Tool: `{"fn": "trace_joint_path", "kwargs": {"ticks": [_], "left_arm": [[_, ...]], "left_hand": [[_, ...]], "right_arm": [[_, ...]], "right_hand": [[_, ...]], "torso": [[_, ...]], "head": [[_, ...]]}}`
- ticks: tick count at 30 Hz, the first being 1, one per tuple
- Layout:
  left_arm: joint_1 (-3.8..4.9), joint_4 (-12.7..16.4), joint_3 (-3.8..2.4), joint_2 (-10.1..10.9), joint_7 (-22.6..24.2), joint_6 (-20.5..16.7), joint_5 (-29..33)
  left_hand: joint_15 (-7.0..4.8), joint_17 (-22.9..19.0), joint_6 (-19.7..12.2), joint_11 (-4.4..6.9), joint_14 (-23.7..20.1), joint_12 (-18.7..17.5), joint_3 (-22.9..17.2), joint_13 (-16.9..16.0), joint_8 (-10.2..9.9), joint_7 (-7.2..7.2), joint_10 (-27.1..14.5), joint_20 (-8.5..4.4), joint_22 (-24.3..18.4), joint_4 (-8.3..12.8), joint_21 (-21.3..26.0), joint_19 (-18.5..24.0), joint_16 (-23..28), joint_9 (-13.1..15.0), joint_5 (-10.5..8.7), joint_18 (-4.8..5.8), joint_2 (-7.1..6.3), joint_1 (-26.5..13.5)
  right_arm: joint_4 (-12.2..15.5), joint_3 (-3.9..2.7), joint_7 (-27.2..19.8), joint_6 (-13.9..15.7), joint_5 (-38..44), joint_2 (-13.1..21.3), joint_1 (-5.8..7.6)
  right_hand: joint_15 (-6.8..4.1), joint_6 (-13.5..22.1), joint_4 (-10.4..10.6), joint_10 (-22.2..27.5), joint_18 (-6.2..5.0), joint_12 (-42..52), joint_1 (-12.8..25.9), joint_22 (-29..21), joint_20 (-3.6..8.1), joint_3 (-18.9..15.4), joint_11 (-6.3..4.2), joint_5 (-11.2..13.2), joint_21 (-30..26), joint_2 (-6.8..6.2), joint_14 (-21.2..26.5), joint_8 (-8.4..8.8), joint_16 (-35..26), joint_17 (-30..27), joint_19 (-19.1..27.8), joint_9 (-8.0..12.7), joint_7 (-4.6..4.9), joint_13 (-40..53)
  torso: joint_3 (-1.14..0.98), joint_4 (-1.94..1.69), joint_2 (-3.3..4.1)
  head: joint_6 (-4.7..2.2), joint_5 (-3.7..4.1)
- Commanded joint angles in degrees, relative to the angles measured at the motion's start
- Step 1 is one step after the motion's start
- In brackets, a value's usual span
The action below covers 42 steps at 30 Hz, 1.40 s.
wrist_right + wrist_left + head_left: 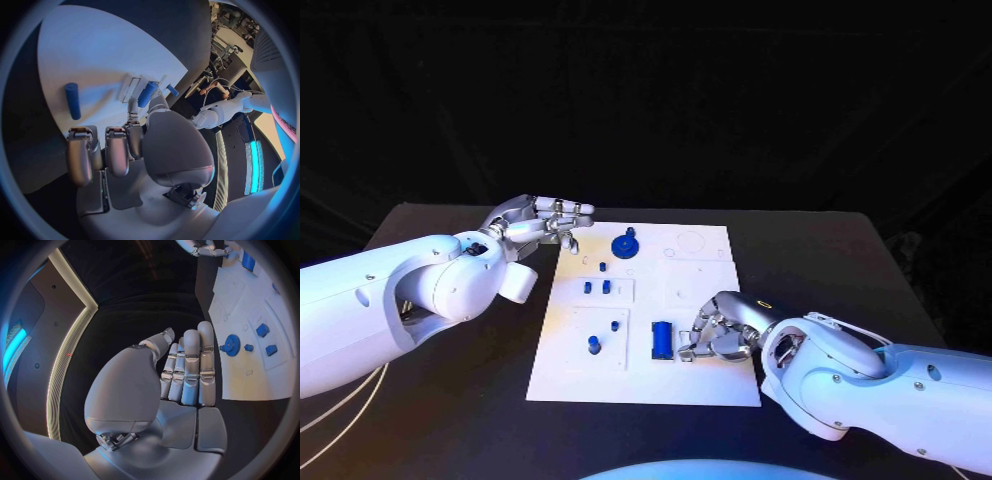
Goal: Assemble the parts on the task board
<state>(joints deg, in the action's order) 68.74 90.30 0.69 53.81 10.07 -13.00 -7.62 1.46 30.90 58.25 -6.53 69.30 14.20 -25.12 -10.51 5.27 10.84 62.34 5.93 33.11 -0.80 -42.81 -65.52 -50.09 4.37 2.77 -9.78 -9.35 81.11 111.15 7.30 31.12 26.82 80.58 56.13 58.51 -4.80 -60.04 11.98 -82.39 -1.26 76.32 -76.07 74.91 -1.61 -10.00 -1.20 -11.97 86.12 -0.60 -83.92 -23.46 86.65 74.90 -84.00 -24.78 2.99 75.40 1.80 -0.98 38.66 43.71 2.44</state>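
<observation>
On the black counter [444, 420] sits the white board [678, 375]. Right hand [714, 332] moves above its near right, fingers curled down next to a long blue bar [661, 340]; can't tell if it's gripping anything. Left hand [538, 222] hovers off the far left corner, fingers straight, holding nothing, near a blue gear [626, 245].
</observation>
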Motion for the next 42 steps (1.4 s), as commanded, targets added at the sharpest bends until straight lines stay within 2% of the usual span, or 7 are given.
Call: {"fn": "trace_joint_path", "kwargs": {"ticks": [1,6,12,15,22,26,42], "left_arm": [[0.03,0.2,-0.03,0.0,0.7,0.6,0.0],[0.03,0.3,-0.02,0.1,0.9,0.5,0.0],[-0.03,0.7,0.05,0.1,0.9,0.7,0.0],[-0.08,0.7,0.08,0.0,1.0,0.8,0.0],[-0.13,0.8,0.12,-0.1,0.9,1.0,0.0],[-0.14,0.8,0.13,-0.1,0.8,1.0,0.0],[-0.15,0.9,0.14,0.0,0.6,1.3,0.0]], "left_hand": [[0.03,-0.1,-0.5,0.08,-0.3,0.1,0.3,0.1,0.3,0.08,-0.4,0.33,0.1,0.1,-0.1,0.2,-0.4,-0.1,0.18,-0.74,0.42,-0.4],[0.03,-0.1,-0.5,0.08,-0.3,0.2,0.3,0.1,0.3,0.07,-0.4,0.34,0.1,0.0,-0.1,0.2,-0.4,-0.1,0.18,-0.74,0.50,-0.4],[0.03,-0.1,-0.5,0.08,-0.3,0.2,0.3,0.1,0.3,0.07,-0.4,0.34,0.1,0.0,-0.1,0.2,-0.4,-0.1,0.18,-0.74,0.50,-0.4],[0.03,-0.1,-0.5,0.08,-0.3,0.2,0.3,0.1,0.3,0.07,-0.4,0.34,0.1,0.0,-0.1,0.2,-0.4,-0.1,0.18,-0.74,0.50,-0.4],[0.03,-0.1,-0.5,0.08,-0.3,0.2,0.3,0.1,0.3,0.07,-0.4,0.34,0.1,0.0,-0.1,0.2,-0.4,-0.1,0.18,-0.74,0.50,-0.4],[0.03,-0.1,-0.5,0.08,-0.3,0.2,0.3,0.1,0.3,0.07,-0.4,0.34,0.1,0.0,-0.1,0.2,-0.4,-0.1,0.18,-0.74,0.50,-0.4],[0.04,-0.1,-0.5,0.08,-0.3,0.3,0.4,0.1,0.4,0.06,-0.5,0.35,0.1,0.0,-0.1,0.2,-0.4,-0.1,0.17,-0.74,0.50,-0.5]], "right_arm": [[0.2,-0.03,-4.0,1.1,-1.1,2.1,0.81],[0.9,-0.01,-5.4,0.1,-0.4,6.3,1.78],[1.6,0.25,-4.0,-0.8,2.4,9.8,1.99],[1.7,0.39,-2.5,-0.9,3.7,10.3,1.78],[1.4,0.55,1.0,-1.0,5.7,10.1,0.35],[1.0,0.58,2.2,-0.9,6.1,9.4,-0.40],[-0.8,0.58,3.5,-0.6,6.7,6.0,-1.73]], "right_hand": [[0.18,1.5,-0.8,0.7,0.33,-1.5,-2.7,13.9,-0.01,0.6,0.22,-2.6,-0.6,1.52,-4.5,1.39,-0.4,7.6,-4.4,0.7,0.30,1.8],[0.73,2.3,-1.2,1.1,0.26,-2.4,-4.5,13.7,-0.45,1.9,0.87,-3.7,-1.0,2.94,-4.4,4.12,-0.6,7.3,-4.3,2.2,1.11,1.2],[0.94,1.1,-0.2,0.5,0.43,-1.9,-3.9,14.0,-0.75,1.9,1.02,-3.8,-0.1,3.31,-4.6,5.97,-0.4,7.9,-4.6,3.4,1.25,1.7],[0.94,0.4,0.4,0.4,0.47,-1.9,-3.3,14.0,-0.79,1.7,1.01,-4.0,0.0,3.25,-4.6,6.59,-0.3,8.0,-4.7,3.8,1.21,1.8],[0.73,-1.6,1.9,0.3,0.50,-2.1,-2.1,14.1,-0.70,1.0,0.71,-5.6,0.2,2.44,-4.6,7.17,-0.3,8.0,-4.7,4.2,0.80,1.8],[0.68,-1.9,2.2,0.3,0.50,-2.2,-1.9,14.1,-0.65,0.8,0.65,-5.8,0.2,2.18,-4.6,7.23,-0.3,8.0,-4.7,4.2,0.72,1.8],[0.60,-2.3,3.0,0.3,0.48,-2.2,-1.3,14.1,-0.56,0.5,0.57,-6.1,0.1,1.73,-4.6,7.42,-0.3,8.0,-4.7,4.2,0.65,1.8]], "torso": [[0.02,0.16,-0.11],[-0.01,0.29,-0.22],[-0.17,0.84,-0.40],[-0.23,0.95,-0.44],[-0.23,0.77,-0.35],[-0.22,0.86,-0.36],[-0.17,0.80,-0.36]], "head": [[0.01,0.22],[0.00,0.94],[0.20,1.34],[0.27,1.53],[0.49,1.68],[0.59,1.58],[0.83,1.53]]}}
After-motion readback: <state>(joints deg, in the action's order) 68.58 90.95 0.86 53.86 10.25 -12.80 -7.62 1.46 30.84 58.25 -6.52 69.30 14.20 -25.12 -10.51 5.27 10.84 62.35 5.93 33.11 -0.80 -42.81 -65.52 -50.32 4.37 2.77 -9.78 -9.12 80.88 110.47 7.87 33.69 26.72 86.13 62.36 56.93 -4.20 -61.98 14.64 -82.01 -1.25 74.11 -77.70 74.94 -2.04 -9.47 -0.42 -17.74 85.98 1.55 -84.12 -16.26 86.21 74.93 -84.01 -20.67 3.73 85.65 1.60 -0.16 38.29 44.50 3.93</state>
